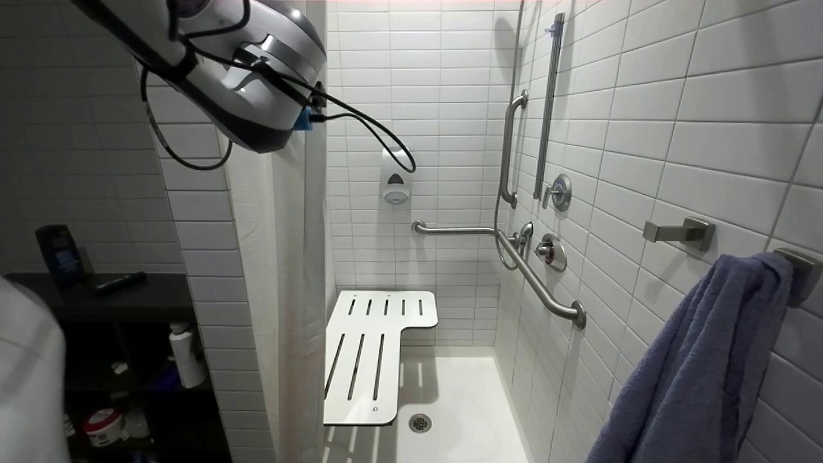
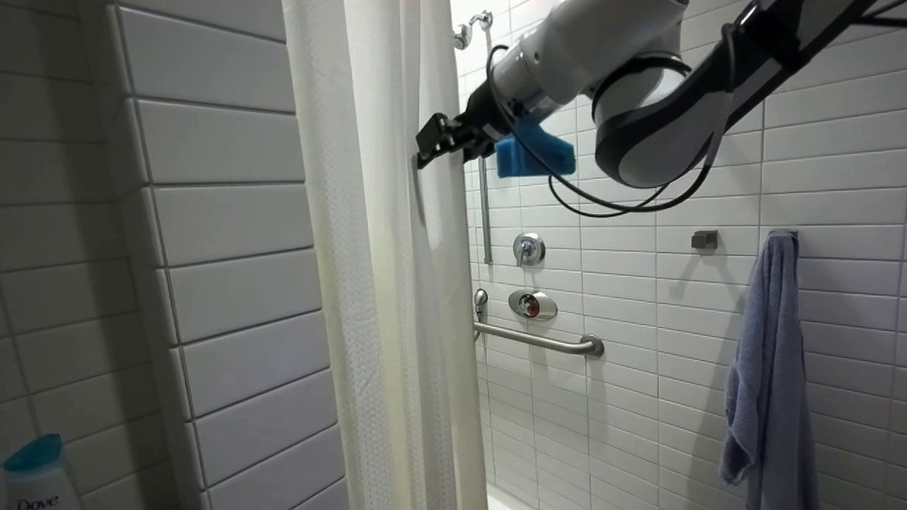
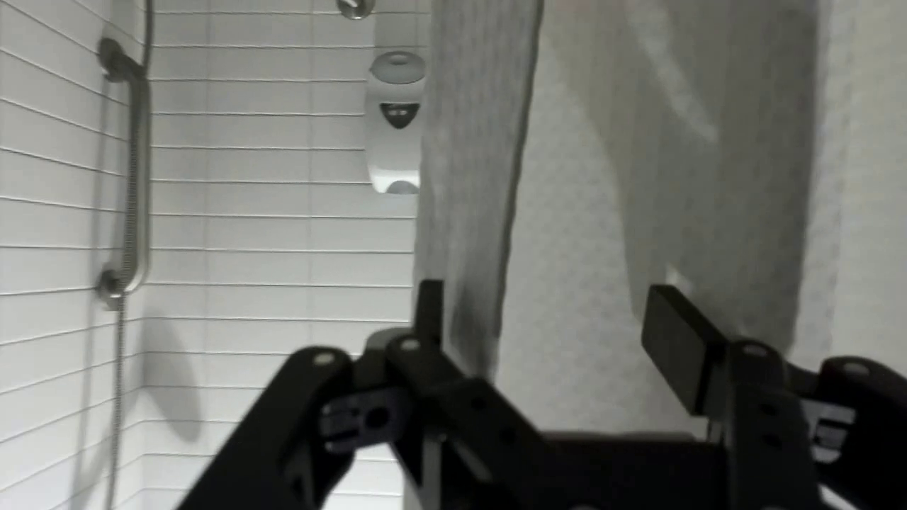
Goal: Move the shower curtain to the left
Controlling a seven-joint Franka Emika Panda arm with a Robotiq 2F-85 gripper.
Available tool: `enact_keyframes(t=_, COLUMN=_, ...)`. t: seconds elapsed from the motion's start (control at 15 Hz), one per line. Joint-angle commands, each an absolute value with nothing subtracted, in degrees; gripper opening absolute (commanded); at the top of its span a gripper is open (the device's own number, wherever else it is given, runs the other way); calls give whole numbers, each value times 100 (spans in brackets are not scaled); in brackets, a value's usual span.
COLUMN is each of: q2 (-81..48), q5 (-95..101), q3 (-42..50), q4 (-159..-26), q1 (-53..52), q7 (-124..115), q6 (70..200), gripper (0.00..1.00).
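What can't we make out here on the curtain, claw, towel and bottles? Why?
Shower curtain, top and hem: cut off by the picture edges in both exterior views.
Claw: mostly hidden behind the arm in an exterior view.
Towel, lower end: cut off by the bottom edge in both exterior views.
Dark bottle, label: too small and dim to read in an exterior view.
Dove bottle, base: cut off by an exterior view's bottom edge.

Shower curtain (image 2: 390, 283): matt, textured cloth. Towel (image 2: 765, 368): rough, matt cloth. Grab bar (image 2: 533, 340) and 2 valves (image 2: 529, 250): smooth metal. Wall tiles (image 2: 220, 216): glossy. Slatted seat (image 1: 367, 366): smooth, plastic-looking.
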State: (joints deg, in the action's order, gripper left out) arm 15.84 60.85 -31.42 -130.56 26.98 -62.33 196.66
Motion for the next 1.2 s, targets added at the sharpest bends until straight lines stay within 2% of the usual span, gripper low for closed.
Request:
enact_keyframes(t=0.0, q2=1716, q5=5872, q3=-2874, q4=-13176, q1=2539, q7=-6164, q6=19572, gripper=100)
enact_keyframes(t=0.07, q2=1789, q5=5877, q3=-2813, q4=-13211, q1=2553, q7=-6203, q6=19562, gripper=87)
enact_keyframes(t=0.2, q2=1780, q5=5877, q3=-2816, q4=-13212, q1=2551, q7=-6199, q6=19565, gripper=100)
enact_keyframes(t=0.6, q2=1703, q5=5898, q3=-2878, q4=-13227, q1=2457, q7=-6241, q6=19431, gripper=100)
enact_keyframes(t=1.13, q2=1797, q5=5617, q3=-3105, q4=-13148, q1=2570, q7=-6692, q6=17864, gripper=100)
